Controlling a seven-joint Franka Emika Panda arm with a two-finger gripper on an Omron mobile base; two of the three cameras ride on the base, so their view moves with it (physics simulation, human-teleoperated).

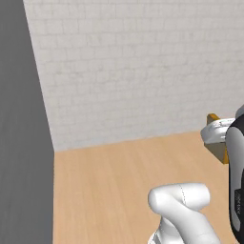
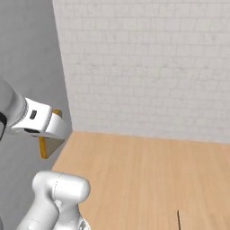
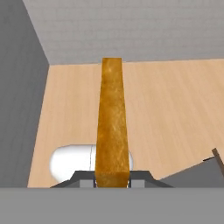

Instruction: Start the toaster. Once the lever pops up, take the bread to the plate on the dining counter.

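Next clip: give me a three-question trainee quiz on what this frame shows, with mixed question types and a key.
1. True or false: the hand is shut on the bread.
2. In the hand view, which part of the slice faces the camera? A) its broad face B) its brown crust edge C) nothing, it is hidden.
3. Fill in: in the right base view, the bread is held up beside the grey ____, above the light wood floor.

Key: 1 true; 2 B; 3 wall.
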